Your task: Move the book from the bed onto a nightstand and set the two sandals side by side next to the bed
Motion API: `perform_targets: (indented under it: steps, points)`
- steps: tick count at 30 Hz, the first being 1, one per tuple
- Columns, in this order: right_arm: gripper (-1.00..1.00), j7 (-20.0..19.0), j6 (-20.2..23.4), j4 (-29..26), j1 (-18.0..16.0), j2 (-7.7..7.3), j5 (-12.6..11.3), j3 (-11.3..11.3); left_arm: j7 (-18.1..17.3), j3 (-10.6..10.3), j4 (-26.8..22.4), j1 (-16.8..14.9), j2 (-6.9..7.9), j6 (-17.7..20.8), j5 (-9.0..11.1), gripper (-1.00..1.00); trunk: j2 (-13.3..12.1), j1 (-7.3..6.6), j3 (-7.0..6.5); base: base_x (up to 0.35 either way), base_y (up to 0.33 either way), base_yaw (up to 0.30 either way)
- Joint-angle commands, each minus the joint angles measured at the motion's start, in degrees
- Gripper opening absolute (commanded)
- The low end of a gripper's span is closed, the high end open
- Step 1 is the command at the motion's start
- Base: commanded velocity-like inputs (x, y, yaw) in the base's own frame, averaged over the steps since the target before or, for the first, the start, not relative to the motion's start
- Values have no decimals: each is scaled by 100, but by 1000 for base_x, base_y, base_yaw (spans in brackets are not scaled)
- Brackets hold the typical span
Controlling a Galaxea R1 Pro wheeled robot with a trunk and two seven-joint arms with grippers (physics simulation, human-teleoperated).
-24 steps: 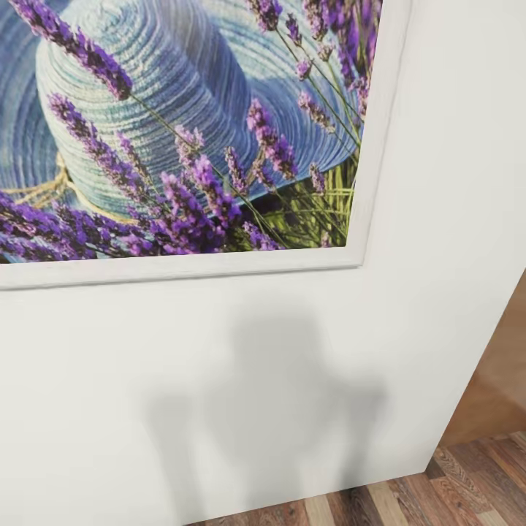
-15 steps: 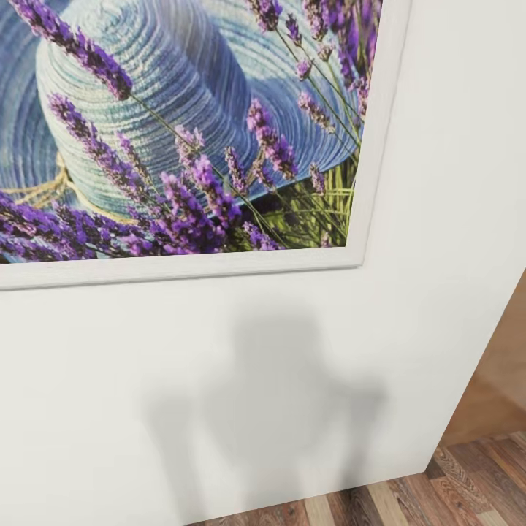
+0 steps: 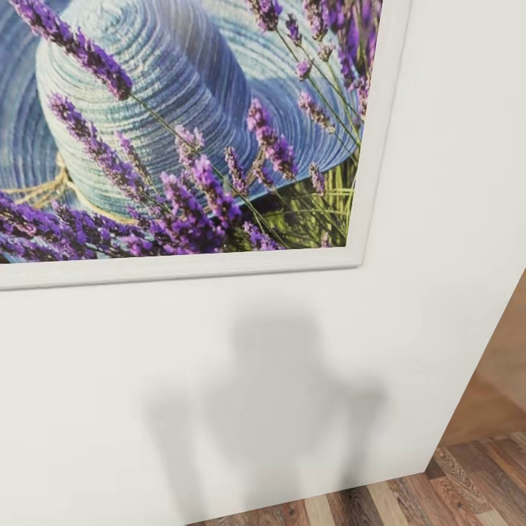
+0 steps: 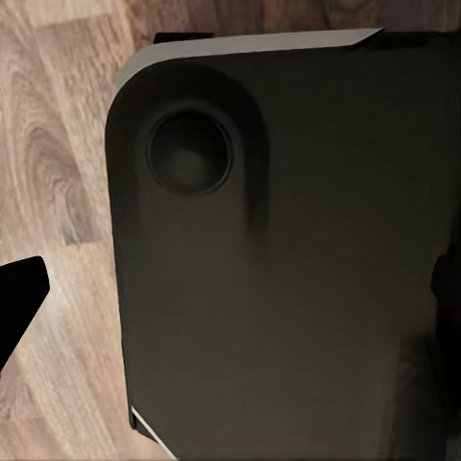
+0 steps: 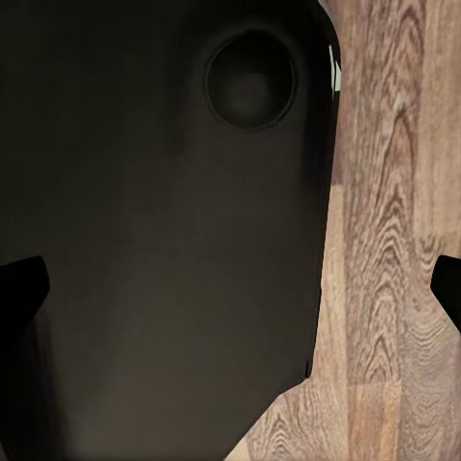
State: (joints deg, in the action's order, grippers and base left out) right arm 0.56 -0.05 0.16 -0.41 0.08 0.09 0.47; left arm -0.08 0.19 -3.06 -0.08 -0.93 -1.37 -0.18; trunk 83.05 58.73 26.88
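Collision with the white wall (image 3: 256, 409) under the framed lavender picture (image 3: 183, 131) looks the main risk if the robot drives forward this close, both hands hanging apart and empty over the plank floor (image 5: 394, 240), book and sandals somewhere unseen.

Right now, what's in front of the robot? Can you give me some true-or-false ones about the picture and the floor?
1. A framed picture hangs on the wall. True.
2. The picture shows red roses in a vase. False: it shows purple lavender lying across a blue woven hat.
3. The frame is black. False: it is white.
4. A grey shadow falls on the wall below the picture. True.
5. The floor is green carpet. False: it is wood planks in mixed browns.
6. The right wrist camera looks down on wood floor beside a dark part of the robot. True.
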Motion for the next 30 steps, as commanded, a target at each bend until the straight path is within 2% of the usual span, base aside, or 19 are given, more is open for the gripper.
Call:
perform_targets:
  steps: [1,13,14,18,20,21,23,26,30]
  points:
    - [100,6,-3,-1,-3,-2,0,2,-1,7,-4,-1,3,-47,-1,100,3,0,5,0,0,0]
    - [100,22,-361,-135,-3,-23,-9,-56,-1,32,-368,-1,34,-433,21,100,3,0,5,0,0,0]
    - [100,29,-704,-426,-3,-21,-14,-64,-1,33,-792,-1,33,-971,23,100,3,0,5,0,0,0]
    - [100,38,-771,-845,-3,-20,-17,-77,-1,40,-917,-1,38,-1187,43,100,3,0,5,0,0,0]
    - [100,44,-782,-955,-5,-23,-18,-82,-1,41,-941,-1,37,-1358,117,100,3,0,5,0,0,0]
    - [100,47,-788,-1133,-5,-24,-18,-91,-1,42,-967,-2,37,-1465,243,100,3,0,5,0,0,0]
    - [100,48,-791,-1393,-7,-25,-18,-95,-1,39,-1045,-6,39,-1520,369,100,3,0,5,0,0,0]
    - [100,49,-793,-1771,-9,-25,-18,-103,-1,37,-1347,-8,43,-1558,482,100,3,0,5,0,0,0]
    - [100,50,-794,-2064,-11,-26,-18,-106,10,40,-1805,-9,48,-1575,532,100,3,0,5,0,0,0]
